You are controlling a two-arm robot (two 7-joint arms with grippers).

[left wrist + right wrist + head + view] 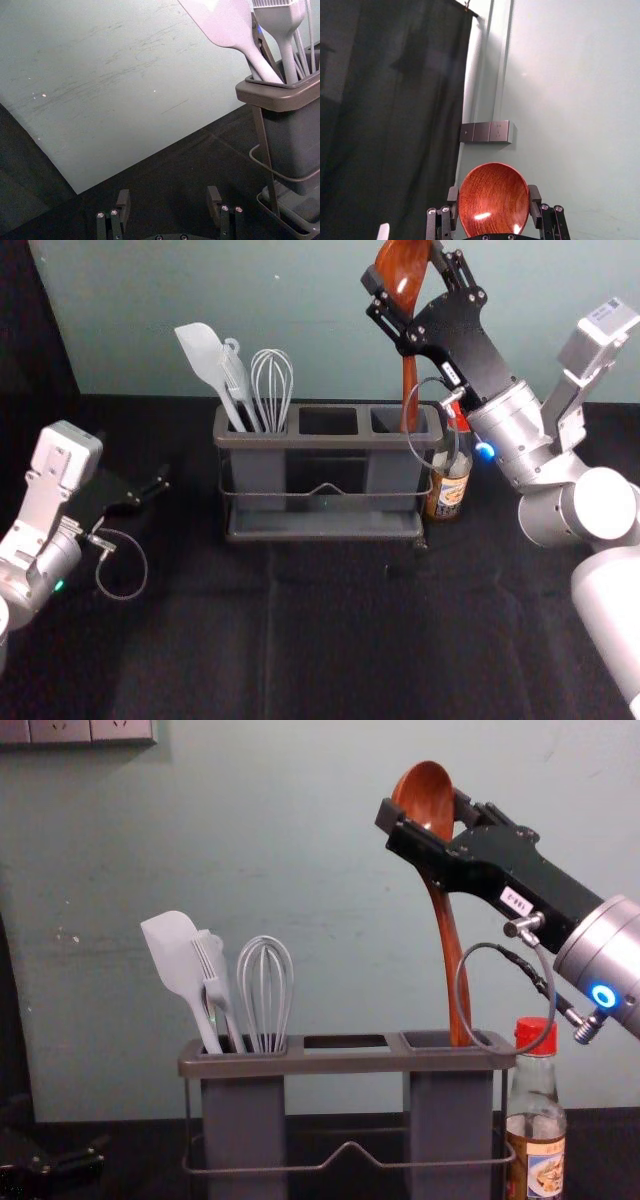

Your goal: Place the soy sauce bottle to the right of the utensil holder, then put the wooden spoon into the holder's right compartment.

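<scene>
Closest to the camera in the head view, the right arm (pixel 608 590) enters well to the right of the utensil holder (pixel 330 440) and bends inward, its forearm slanting up. At its end the right gripper (pixel 404 268), above the holder's right compartment, grips the wooden spoon (pixel 409 380) by the bowl, handle pointing down into that compartment. Just beside the holder's right end is the soy sauce bottle (pixel 449 485), partly hidden by the arm. The left gripper (pixel 145 485) is parked low, left of the holder and apart from it.

In the left wrist view, the left gripper's two fingers stand wide apart with nothing between them. Seen close up in the holder's left compartment are a pale spatula (pixel 225 22) and, unlike in the head view, a slim dark utensil behind it.

In the right wrist view, the spoon's hollow face is turned to the camera, one finger against each side. Beyond it are a dark curtain (pixel 395 125) and a wall socket panel (pixel 485 132).

In the chest view, seen from the side, the spoon leans slightly, its handle entering the holder's right compartment; how deep, I cannot tell. The bottle stands upright, its red cap and label plain. A cable loop (pixel 458 982) hangs from the right arm before the holder's right end.
</scene>
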